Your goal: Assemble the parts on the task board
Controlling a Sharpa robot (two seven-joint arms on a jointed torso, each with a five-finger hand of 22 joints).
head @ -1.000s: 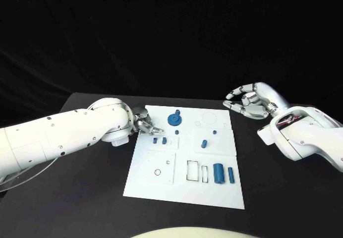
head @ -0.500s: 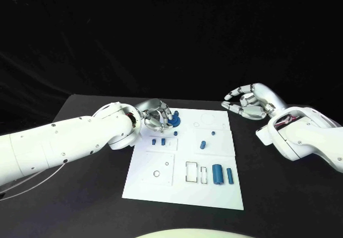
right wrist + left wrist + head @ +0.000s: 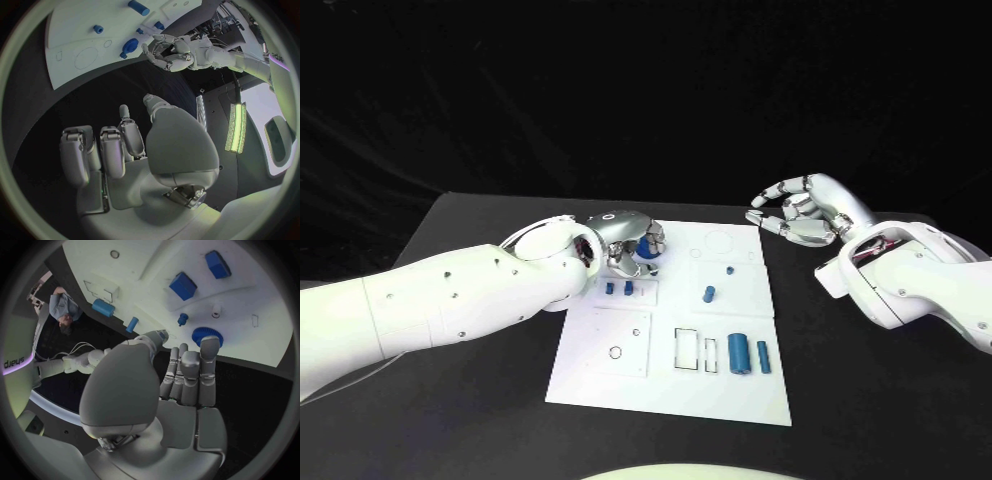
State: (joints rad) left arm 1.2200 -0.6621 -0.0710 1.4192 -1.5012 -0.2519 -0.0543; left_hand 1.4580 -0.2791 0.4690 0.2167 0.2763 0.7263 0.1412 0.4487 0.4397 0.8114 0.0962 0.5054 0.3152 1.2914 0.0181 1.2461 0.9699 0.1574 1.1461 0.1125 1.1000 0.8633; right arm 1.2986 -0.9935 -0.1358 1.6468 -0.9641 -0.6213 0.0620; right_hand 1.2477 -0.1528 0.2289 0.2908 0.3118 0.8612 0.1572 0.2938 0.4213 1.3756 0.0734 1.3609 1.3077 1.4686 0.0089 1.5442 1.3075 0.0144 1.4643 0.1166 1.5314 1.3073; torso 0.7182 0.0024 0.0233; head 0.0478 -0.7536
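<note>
The white task board point(image 3: 625, 350) lies in the middle of the black table. My left hand point(image 3: 629, 250) hangs over the board's far left part, at the blue gear point(image 3: 648, 249). In the left wrist view its fingers point(image 3: 190, 375) are curved, one tip overlapping the blue gear point(image 3: 201, 334), and it holds nothing. A small blue peg point(image 3: 182, 318) stands just beyond the gear. My right hand point(image 3: 800, 210) hovers off the board's far right corner, fingers loosely curved and empty.
Two small blue blocks point(image 3: 619, 287) stand in the board's left half. An oblong piece point(image 3: 710, 293) and a peg point(image 3: 730, 268) are on the right. A thick cylinder point(image 3: 738, 352) and a slim one point(image 3: 763, 354) lie nearer me. Black table surrounds the board.
My left hand has swung right from the board's left edge onto the board and now covers the gear. The right hand has stayed almost still.
</note>
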